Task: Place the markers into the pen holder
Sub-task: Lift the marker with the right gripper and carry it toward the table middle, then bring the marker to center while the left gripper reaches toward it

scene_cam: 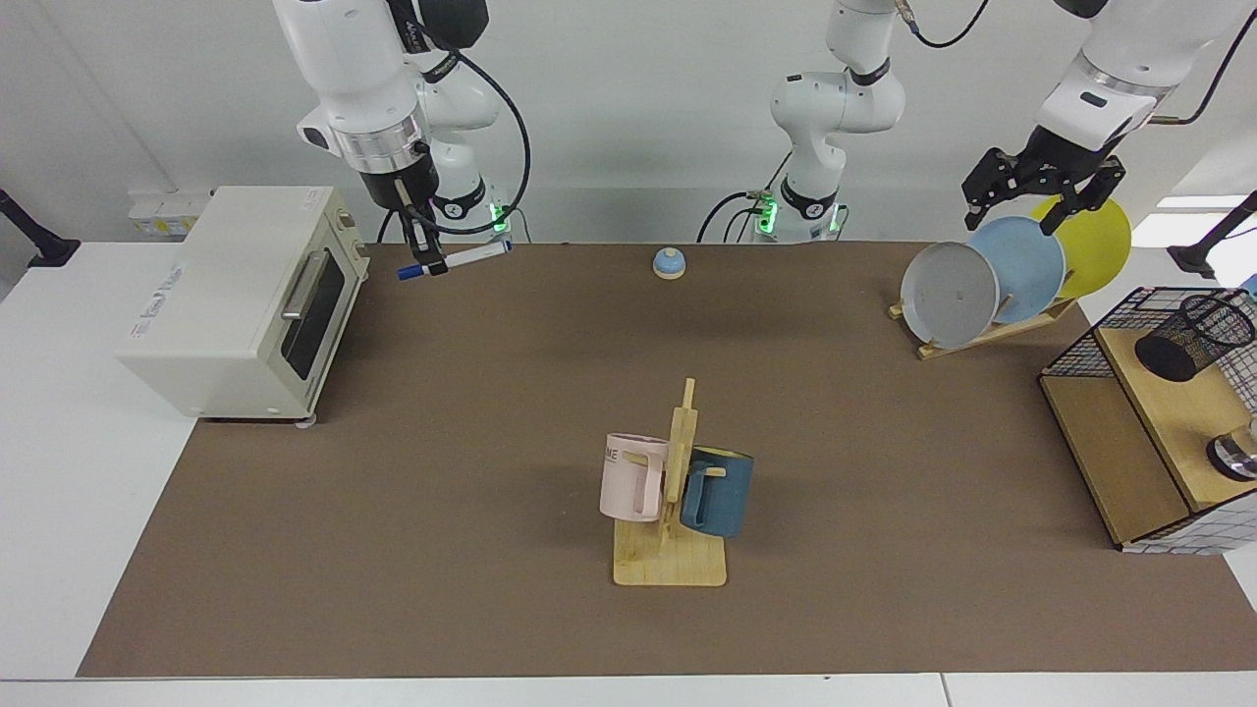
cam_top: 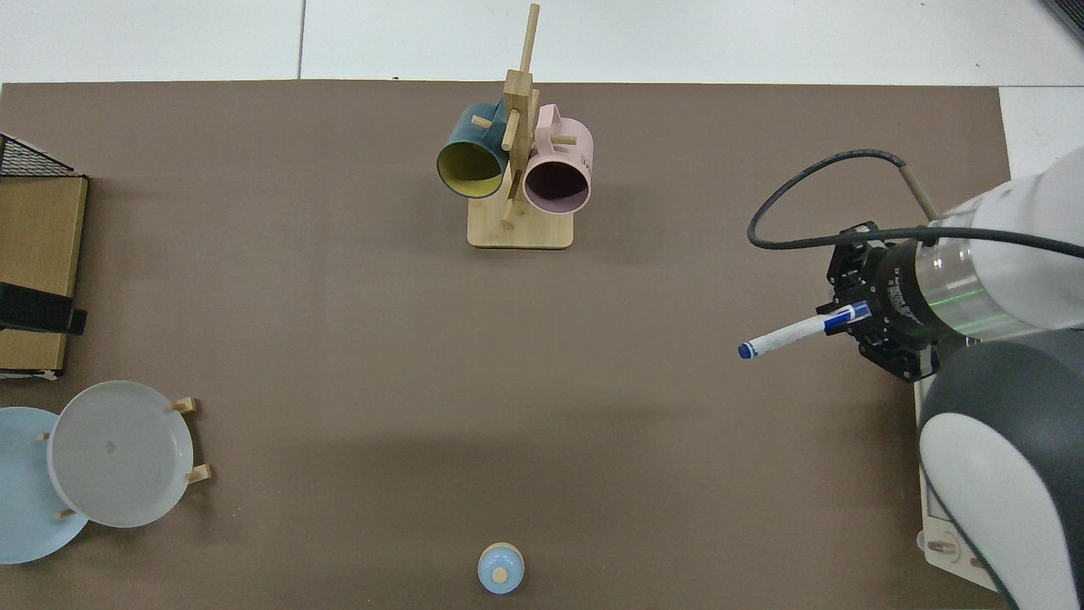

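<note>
My right gripper [scene_cam: 430, 261] hangs high above the mat's back left corner, beside the oven, and is shut on the marker [scene_cam: 473, 255]. The marker is a white barrel with a blue cap, held roughly level, well clear of the mat. In the top view the marker [cam_top: 792, 339] sticks out sideways from the right gripper [cam_top: 857, 318]. The pen holder [scene_cam: 1193, 336], a black mesh cup, stands upright on the wooden board inside the wire basket at the far right. My left gripper [scene_cam: 1021, 201] waits open above the plates, holding nothing.
A cream toaster oven [scene_cam: 236, 295] stands at the left. A wooden mug rack [scene_cam: 670, 550] with a pink and a blue mug is in the middle front. Plates in a rack [scene_cam: 982, 285], a small blue bell [scene_cam: 669, 262] and the wire basket [scene_cam: 1080, 353] are also there.
</note>
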